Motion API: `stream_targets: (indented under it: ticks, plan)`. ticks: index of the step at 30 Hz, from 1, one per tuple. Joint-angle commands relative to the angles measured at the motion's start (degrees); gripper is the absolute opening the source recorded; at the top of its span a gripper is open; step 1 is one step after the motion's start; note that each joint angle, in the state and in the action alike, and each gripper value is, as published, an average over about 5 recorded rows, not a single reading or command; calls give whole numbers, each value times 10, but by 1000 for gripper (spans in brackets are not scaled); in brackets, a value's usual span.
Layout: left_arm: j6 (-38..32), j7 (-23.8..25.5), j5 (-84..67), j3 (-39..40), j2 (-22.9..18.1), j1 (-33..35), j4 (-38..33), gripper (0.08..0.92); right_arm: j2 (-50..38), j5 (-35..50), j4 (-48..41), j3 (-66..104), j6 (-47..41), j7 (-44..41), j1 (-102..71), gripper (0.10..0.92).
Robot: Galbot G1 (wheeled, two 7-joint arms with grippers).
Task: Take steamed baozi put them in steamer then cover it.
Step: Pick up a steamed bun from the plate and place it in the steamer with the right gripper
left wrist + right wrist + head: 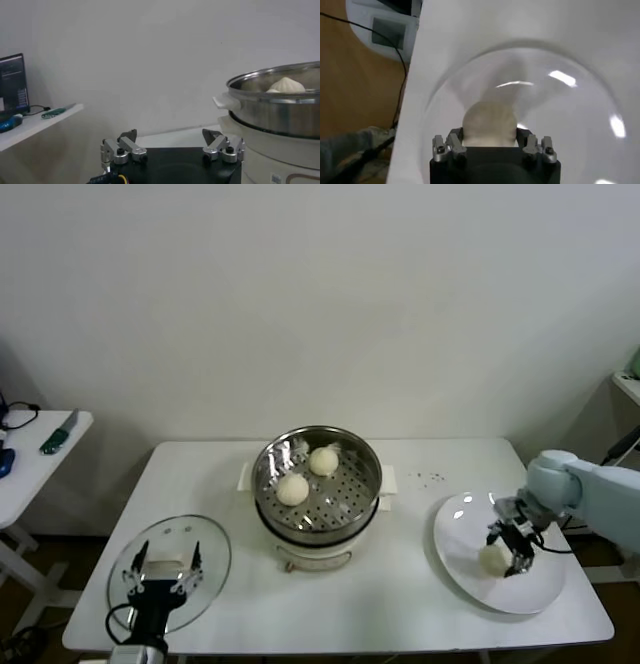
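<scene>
Two steamed baozi (293,488) (323,461) lie on the perforated floor of the steel steamer (318,434) at mid-table. Another baozi (490,560) rests on the white plate (465,519) at the right. My right gripper (503,562) is down on that plate, shut on this bun. In the right wrist view the baozi (489,120) sits between the fingers of the right gripper (489,136), over the plate (565,120). My left gripper (162,570) hangs open over the glass lid (205,544) at the front left. The left wrist view shows the left gripper (170,137) empty, with the steamer (280,115) and a baozi (286,85) beyond.
The steamer stands on a white pot base (315,554). A small white side table (30,459) at the left carries a green-handled tool (58,434). Small dark specks (432,477) dot the tabletop behind the plate. The plate lies near the table's right front corner.
</scene>
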Motion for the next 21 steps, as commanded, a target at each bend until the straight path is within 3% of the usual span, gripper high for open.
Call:
stream_targets:
  ticks: [1,10,21]
  plan:
    - [-3,-1,0,6,-1,5,9,823,133,19,5,-120,151,-23,266,684]
    - [-9,-6,-7,2,-1,11,24,823,278,24,-2,-102,276,-43,358,687]
    - [-10,-5,-25,-3,4,14,26,823,445,-33,-55,-4,319,-54,237,695]
